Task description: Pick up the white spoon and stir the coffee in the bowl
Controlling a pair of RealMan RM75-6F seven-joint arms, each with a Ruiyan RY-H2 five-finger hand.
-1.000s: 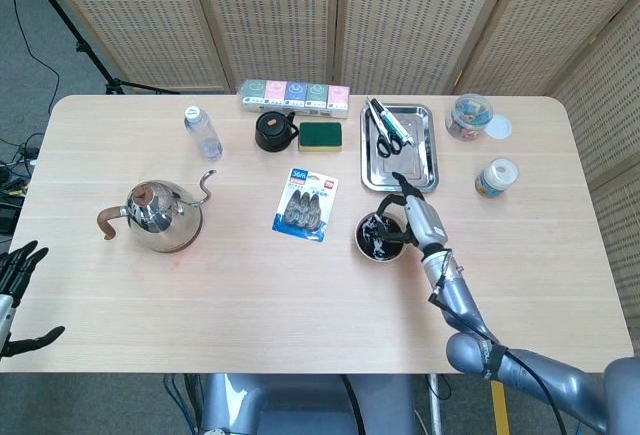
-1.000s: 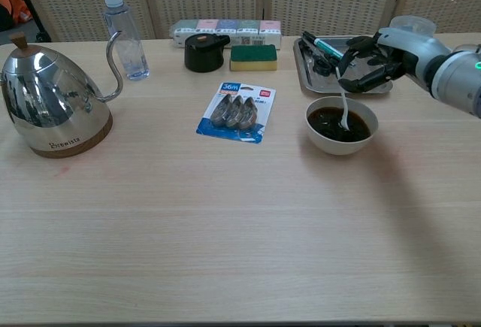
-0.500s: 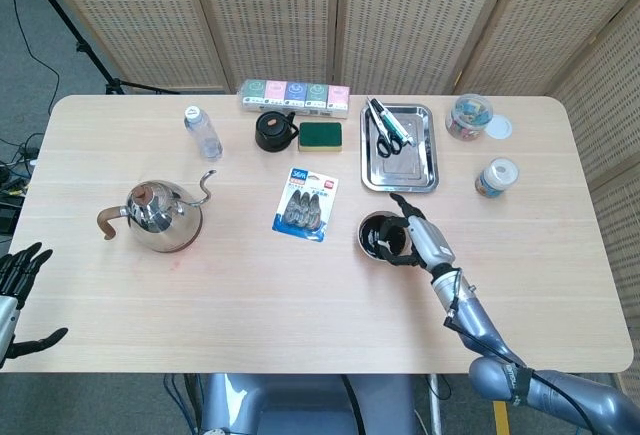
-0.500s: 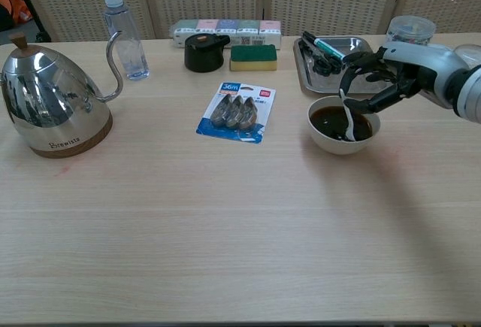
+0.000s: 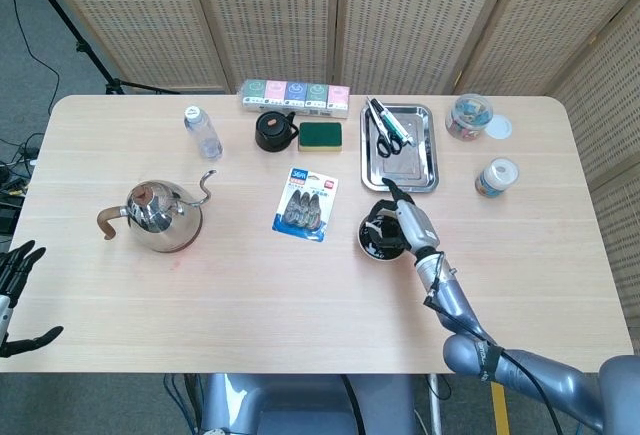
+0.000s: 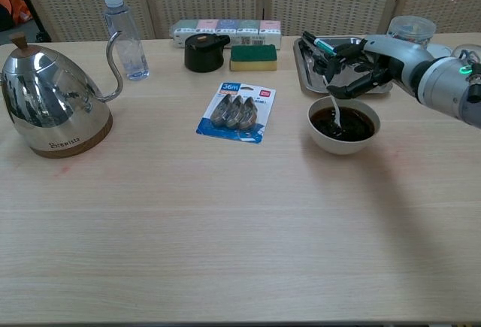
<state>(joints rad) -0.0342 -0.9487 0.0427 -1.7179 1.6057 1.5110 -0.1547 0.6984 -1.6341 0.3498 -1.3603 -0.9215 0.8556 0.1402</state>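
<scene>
A white bowl (image 6: 322,135) of dark coffee (image 6: 353,124) stands right of centre on the table; in the head view the bowl (image 5: 368,244) is partly under my right hand. That right hand (image 6: 353,71) (image 5: 397,222) hovers over the bowl's far left side and pinches the white spoon (image 6: 334,107), whose tip dips into the coffee. My left hand (image 5: 14,285) hangs open off the table's left front edge, holding nothing.
A steel kettle (image 6: 45,101) is at the left, with a water bottle (image 6: 125,37) behind it. A blister pack (image 6: 237,111) lies left of the bowl. A metal tray (image 6: 310,71) with scissors and pens, a sponge (image 6: 253,56) and a black pot (image 6: 204,52) sit behind.
My right hand has swept the spoon from the bowl's middle to its right side, then back to its far left side. The left hand has barely shifted.
</scene>
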